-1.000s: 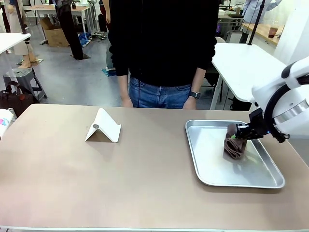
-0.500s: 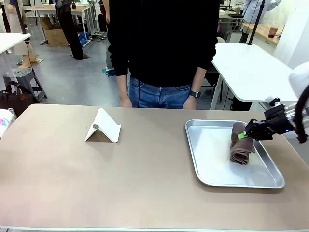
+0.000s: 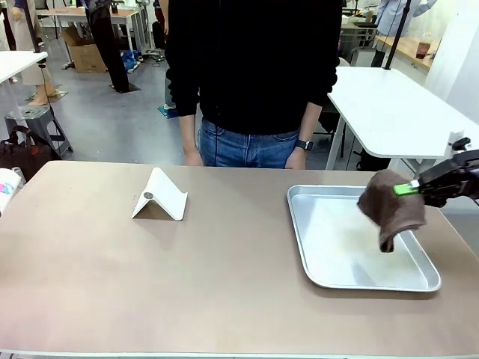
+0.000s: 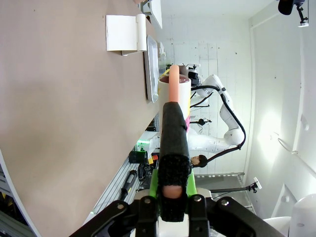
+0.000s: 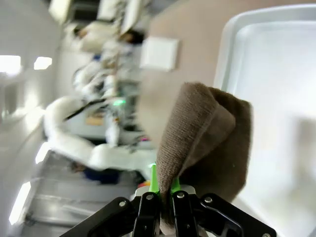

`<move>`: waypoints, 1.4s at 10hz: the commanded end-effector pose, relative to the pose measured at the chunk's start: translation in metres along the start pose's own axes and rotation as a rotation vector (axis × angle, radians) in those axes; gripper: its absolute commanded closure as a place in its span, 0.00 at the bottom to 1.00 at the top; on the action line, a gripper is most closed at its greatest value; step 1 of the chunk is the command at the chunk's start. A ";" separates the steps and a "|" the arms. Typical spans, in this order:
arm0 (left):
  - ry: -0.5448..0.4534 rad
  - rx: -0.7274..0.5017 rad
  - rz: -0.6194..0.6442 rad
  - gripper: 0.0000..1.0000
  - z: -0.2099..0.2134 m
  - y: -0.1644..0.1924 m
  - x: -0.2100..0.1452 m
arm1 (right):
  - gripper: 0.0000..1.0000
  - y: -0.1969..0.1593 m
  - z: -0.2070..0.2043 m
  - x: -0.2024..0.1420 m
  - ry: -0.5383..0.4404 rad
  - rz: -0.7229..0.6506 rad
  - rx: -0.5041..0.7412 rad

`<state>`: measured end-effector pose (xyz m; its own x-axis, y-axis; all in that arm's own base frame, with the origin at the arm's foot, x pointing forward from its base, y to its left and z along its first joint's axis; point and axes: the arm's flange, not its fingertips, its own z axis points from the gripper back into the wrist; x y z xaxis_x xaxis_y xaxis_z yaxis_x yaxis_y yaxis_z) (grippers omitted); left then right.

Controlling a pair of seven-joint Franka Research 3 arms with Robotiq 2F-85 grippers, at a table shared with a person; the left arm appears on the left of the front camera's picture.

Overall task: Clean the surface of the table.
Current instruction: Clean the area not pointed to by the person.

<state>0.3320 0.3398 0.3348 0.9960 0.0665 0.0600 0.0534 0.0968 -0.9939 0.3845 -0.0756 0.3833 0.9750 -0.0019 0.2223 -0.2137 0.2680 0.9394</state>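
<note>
Bench: tan top fills lower frame, not yet wiped. Right hand, clamped on brown cloth, has just lifted it off silver tray at right. Cloth now dangles above tray.

Right gripper, black two-finger body with bright green pads; left gripper, likewise black with green trim; person in black long-sleeved top, blue jeans and dark wristwatch.
</note>
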 end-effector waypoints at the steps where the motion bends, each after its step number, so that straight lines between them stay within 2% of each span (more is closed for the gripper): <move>1: -0.008 -0.013 -0.011 0.78 -0.002 -0.004 -0.004 | 0.93 0.003 0.029 -0.005 0.015 -0.038 0.325; 3: -0.008 -0.013 -0.011 0.78 -0.002 -0.004 -0.004 | 0.93 0.027 0.062 -0.029 -0.059 -0.087 0.452; 6: -0.008 -0.013 -0.011 0.78 -0.002 -0.004 -0.004 | 0.93 0.024 0.107 -0.050 -0.224 -0.097 0.361; 9: -0.008 -0.013 -0.011 0.78 -0.002 -0.004 -0.004 | 0.93 -0.004 0.132 -0.042 -0.259 -0.117 0.327; 11: -0.008 -0.013 -0.011 0.78 -0.002 -0.004 -0.004 | 0.93 -0.017 0.126 -0.035 -0.285 -0.126 0.301; 13: -0.008 -0.013 -0.011 0.78 -0.002 -0.004 -0.004 | 0.93 -0.020 0.115 -0.034 -0.267 -0.082 0.263; 14: -0.008 -0.013 -0.011 0.78 -0.002 -0.004 -0.004 | 0.93 -0.023 0.126 -0.043 -0.264 -0.139 0.298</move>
<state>0.3320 0.3398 0.3352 0.9960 0.0665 0.0604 0.0538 0.0973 -0.9938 0.3439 -0.1994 0.3816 0.9557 -0.2682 0.1212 -0.1332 -0.0270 0.9907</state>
